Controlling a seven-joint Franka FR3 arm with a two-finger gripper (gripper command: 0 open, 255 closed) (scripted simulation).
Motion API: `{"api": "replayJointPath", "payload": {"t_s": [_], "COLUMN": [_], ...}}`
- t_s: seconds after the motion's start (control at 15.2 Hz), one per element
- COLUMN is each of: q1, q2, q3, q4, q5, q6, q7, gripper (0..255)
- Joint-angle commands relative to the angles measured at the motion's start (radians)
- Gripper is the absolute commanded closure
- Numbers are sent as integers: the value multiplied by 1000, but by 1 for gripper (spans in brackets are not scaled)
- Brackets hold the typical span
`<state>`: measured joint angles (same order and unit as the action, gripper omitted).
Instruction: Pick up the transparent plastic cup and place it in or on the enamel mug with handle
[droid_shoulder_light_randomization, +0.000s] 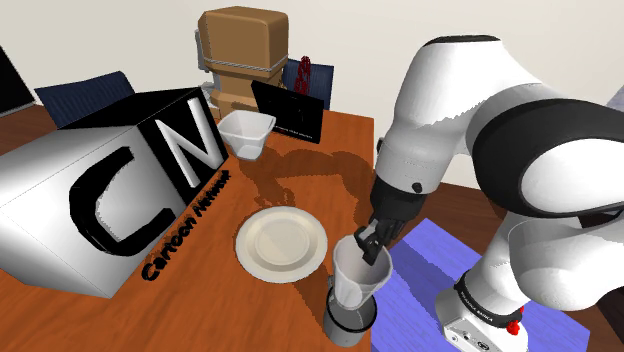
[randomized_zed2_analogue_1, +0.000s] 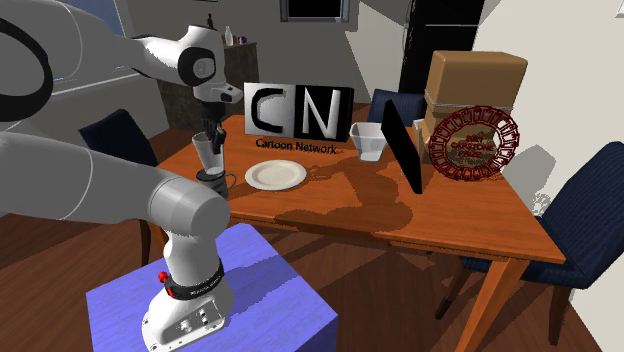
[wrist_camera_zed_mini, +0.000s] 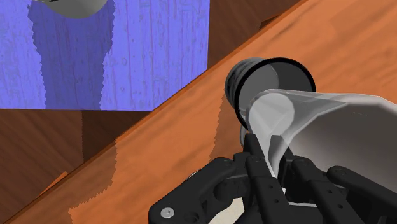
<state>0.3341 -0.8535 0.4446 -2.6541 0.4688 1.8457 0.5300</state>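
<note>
Clamped on the rim wall of the translucent cup (droid_shoulder_light_randomization: 355, 285) with the pincer (droid_shoulder_light_randomization: 367, 250), one finger inside, one outside. Hanging upright below the pincer: long axis vertical, mouth up, narrower base down at the mouth of the dark mug (droid_shoulder_light_randomization: 350, 322) directly beneath.

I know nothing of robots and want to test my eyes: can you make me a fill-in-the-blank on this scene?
The pincer holds the cup by its ___.
Beside the dark mug lies a round, white ___.
The large letters on the box read ___.
Missing: rim; plate; CN.
</note>
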Motion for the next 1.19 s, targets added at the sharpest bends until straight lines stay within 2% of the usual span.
{"api": "replayJointPath", "payload": {"t_s": [0.0, 0.33, 0.59, 1.12], "q1": [0, 0, -17, -17], "q2": [2, 2, -8, -8], "q3": [1, 2, -50, -50], "q4": [-3, -3, 110, 110], "q5": [0, 1, -47, -47], "q6": [0, 0, -125, -125], "q7": [0, 0, 9, 9], "gripper": [0, 0, 0, 0]}}
